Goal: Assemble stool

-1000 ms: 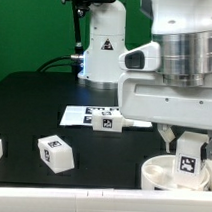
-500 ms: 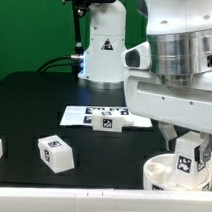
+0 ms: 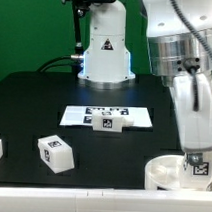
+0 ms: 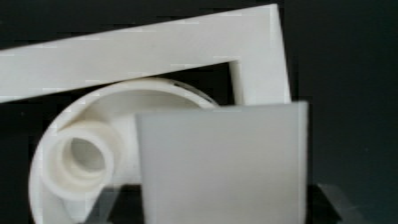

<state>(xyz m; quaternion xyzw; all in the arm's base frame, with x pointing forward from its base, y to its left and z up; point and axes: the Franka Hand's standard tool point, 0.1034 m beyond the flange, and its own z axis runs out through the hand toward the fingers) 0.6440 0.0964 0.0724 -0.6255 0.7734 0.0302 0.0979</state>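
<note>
Nearest you, at the lower right of the frame, the gripper (image 3: 195,156) has turned since a moment ago. It looks clamped on a leg (image 3: 200,168) standing over the seat (image 3: 161,174). In the wrist view that leg fills the foreground beside a socket, so I judge you are seating or twisting it in; whether it touches, I cannot tell. A spare leg (image 3: 56,152) waits at lower left. Farther back, at centre, lies the marker board (image 3: 79,116) with a small block (image 3: 110,121). Only black-and-white square tags and a triangular sign on the robot base show, with no readable words or brand.
</note>
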